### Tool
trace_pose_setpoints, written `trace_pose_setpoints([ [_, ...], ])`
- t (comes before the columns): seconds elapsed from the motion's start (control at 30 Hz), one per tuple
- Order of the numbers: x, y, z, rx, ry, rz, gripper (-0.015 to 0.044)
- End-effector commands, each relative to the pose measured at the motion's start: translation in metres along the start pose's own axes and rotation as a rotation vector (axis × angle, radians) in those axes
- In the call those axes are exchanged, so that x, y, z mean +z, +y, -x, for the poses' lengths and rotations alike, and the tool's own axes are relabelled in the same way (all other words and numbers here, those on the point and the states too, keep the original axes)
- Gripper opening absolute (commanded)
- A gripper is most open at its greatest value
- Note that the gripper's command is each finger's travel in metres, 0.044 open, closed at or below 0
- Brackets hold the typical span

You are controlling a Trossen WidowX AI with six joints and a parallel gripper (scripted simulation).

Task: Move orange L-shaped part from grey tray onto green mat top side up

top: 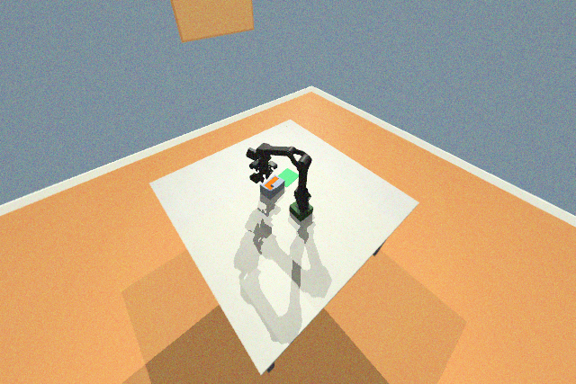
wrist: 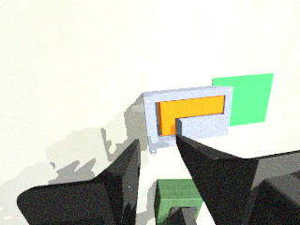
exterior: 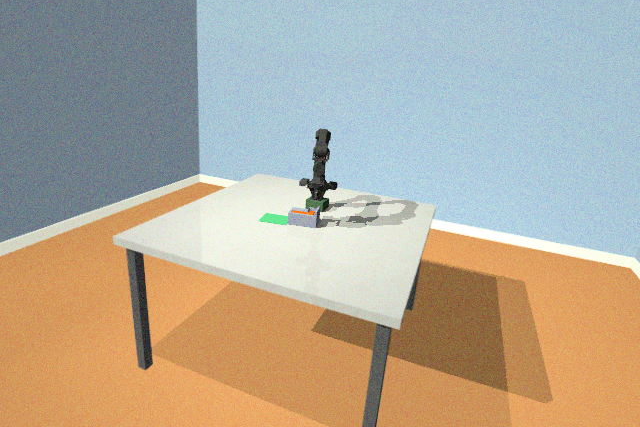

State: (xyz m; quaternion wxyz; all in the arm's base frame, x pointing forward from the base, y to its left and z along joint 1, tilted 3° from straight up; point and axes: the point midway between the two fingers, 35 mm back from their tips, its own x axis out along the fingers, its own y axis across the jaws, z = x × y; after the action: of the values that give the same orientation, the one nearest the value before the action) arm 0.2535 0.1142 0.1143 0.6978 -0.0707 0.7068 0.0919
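Lying below parted jaws — orange part, apart — in grey tray.

Black jointed robot arm raised and bent over, black two-fingered gripper pointing down, fingers parted, holding nothing

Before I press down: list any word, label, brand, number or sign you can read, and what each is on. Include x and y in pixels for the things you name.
None that can be read. No lettering or numbers show on the grey tray (top: 272,192) (exterior: 302,219) (wrist: 203,127), orange L-shaped part (top: 271,183) (exterior: 302,212) (wrist: 192,109) or green mat (top: 288,177) (exterior: 273,218) (wrist: 250,99).
The arm (top: 302,180) (exterior: 320,153) is too small and dark to rule out a brand mark.
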Motion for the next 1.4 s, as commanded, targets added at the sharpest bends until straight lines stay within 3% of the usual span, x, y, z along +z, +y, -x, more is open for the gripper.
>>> trace_pose_setpoints([
  [0.0,-0.001,0.000,-0.025,-0.007,0.009,0.012,0.0180],
  [0.17,-0.004,-0.001,-0.068,-0.007,0.010,0.012,0.0180],
  [1.37,-0.004,-0.001,-0.104,-0.007,0.010,0.012,0.0180],
])
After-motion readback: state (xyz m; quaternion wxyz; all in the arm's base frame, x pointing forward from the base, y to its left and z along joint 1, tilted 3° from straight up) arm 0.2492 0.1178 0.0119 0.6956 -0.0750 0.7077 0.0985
